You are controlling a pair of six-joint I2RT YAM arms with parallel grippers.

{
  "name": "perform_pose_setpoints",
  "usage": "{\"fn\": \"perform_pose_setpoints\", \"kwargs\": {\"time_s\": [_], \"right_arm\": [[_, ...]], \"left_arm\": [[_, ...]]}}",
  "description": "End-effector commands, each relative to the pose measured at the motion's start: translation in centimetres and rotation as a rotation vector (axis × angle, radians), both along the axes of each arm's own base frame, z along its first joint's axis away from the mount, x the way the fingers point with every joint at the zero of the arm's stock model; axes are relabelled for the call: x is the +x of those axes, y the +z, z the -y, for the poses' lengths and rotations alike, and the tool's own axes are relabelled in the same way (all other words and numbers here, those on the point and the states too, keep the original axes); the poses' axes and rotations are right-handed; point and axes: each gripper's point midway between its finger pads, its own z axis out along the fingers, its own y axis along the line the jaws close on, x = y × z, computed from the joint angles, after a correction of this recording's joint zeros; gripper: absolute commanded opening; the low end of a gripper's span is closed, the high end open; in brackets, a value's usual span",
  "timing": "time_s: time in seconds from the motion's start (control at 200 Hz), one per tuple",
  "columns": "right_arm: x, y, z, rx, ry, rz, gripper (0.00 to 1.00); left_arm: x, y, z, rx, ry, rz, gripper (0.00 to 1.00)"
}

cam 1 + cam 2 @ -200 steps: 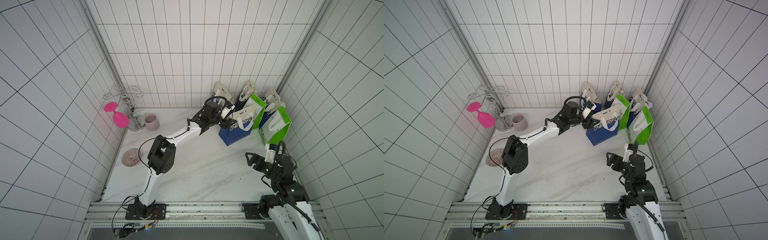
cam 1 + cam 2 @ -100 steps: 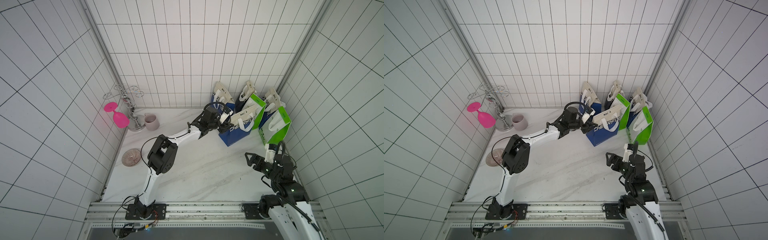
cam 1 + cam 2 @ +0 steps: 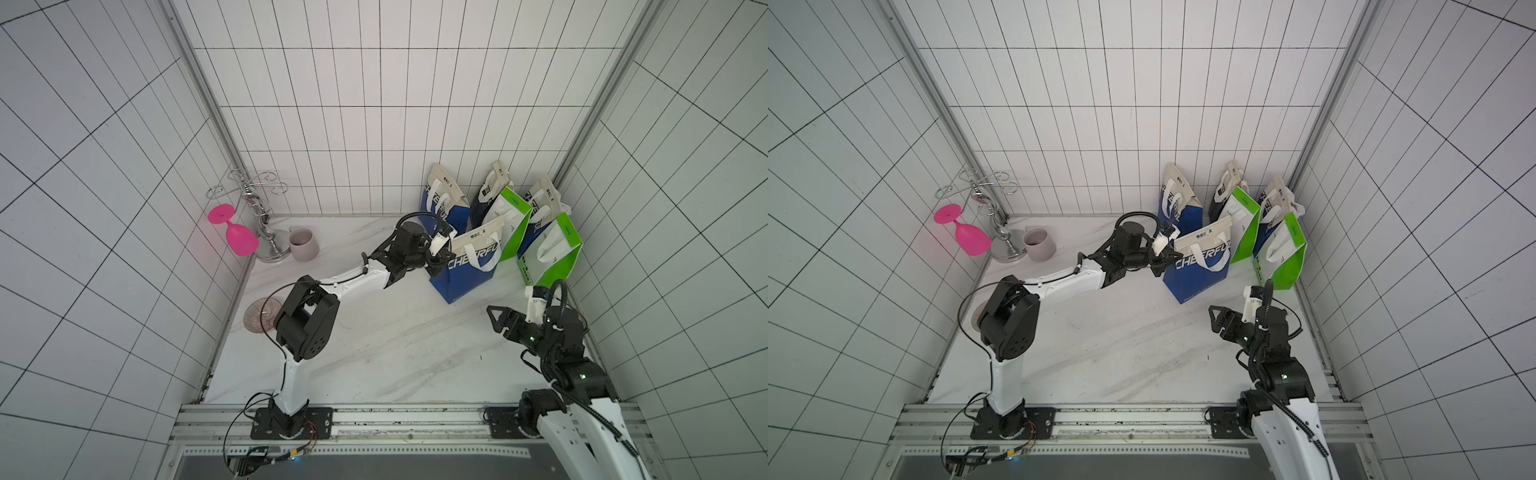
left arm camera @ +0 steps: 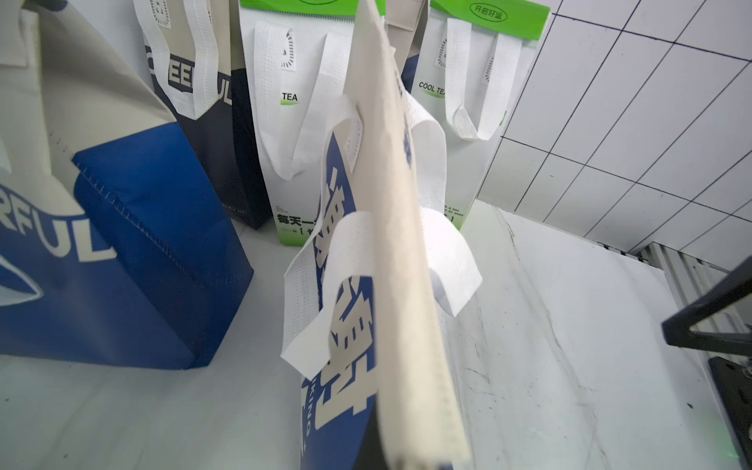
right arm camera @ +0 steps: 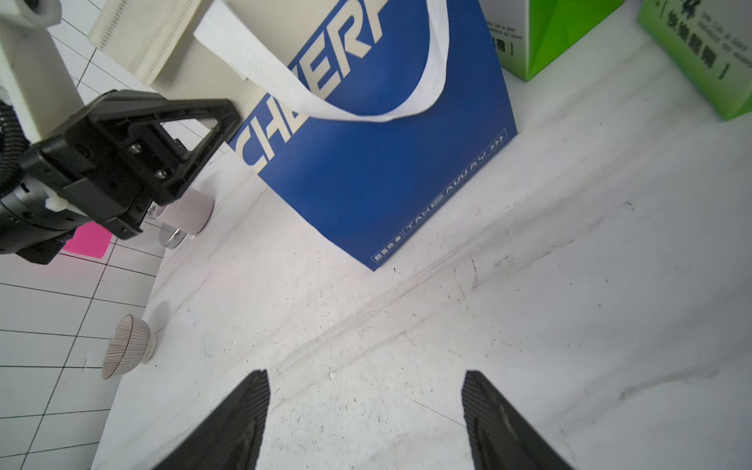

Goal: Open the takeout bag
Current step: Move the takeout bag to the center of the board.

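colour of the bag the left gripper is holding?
Blue bag, cream top band, white handles; clearest in the right wrist view.

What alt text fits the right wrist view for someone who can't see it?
A blue takeout bag stands on the white marble table, its top corner pinched by the left claw. The right claw hangs open over the table short of it; a striped bowl and green bags also show.
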Motion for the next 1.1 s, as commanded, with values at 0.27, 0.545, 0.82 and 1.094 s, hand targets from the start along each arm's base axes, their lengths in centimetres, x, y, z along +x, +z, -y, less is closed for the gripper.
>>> {"fn": "perform_pose_setpoints", "kwargs": {"time_s": [0.27,0.545,0.82,1.094], "right_arm": [[1.1,10.4,-7.2,0.013,0.311,0.315,0.66],[0.9,13.9,-14.2,-0.238,0.567,0.529,0.67],[-1.4,13.8,-20.3,-0.505,0.858,0.803,0.61],[-1.6,15.0,-23.6,-0.713,0.893,1.056,0.58]], "left_arm": [[-7.1,4.7,-12.3,-0.134,0.145,-0.044,0.00],[-10.1,4.4,-18.9,-0.069,0.408,0.008,0.00],[-11.8,2.1,-22.4,-0.034,0.556,-0.049,0.00],[-13.1,3.1,-22.2,-0.035,0.505,-0.064,0.00]]}}
